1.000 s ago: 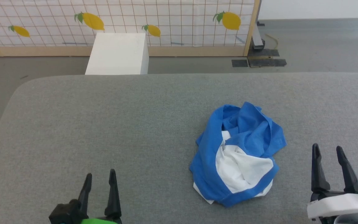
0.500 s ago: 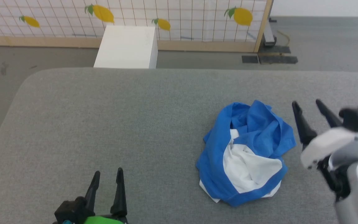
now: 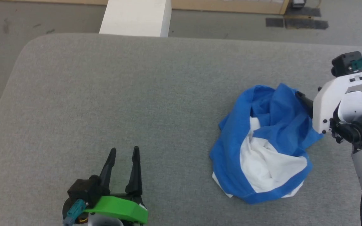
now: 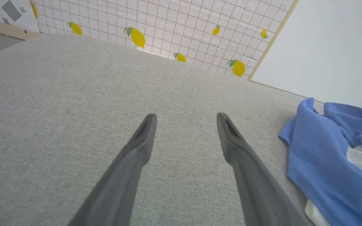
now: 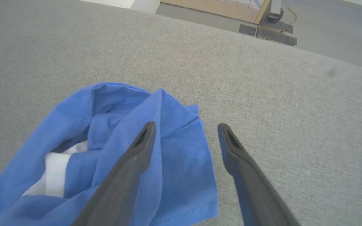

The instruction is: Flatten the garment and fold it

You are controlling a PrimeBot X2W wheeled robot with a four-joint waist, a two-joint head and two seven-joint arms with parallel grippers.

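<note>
Head view: the crumpled garment (image 3: 262,147) lies on the right part of the grey table (image 3: 137,78). The left gripper (image 3: 123,150) is well apart at lower left, and the right gripper (image 3: 306,99) is at the garment's right edge, plainly visible. Left wrist view: fingers spread, empty, over bare table. Right wrist view: fingers spread, empty, one above blue cloth, possibly touching.
</note>
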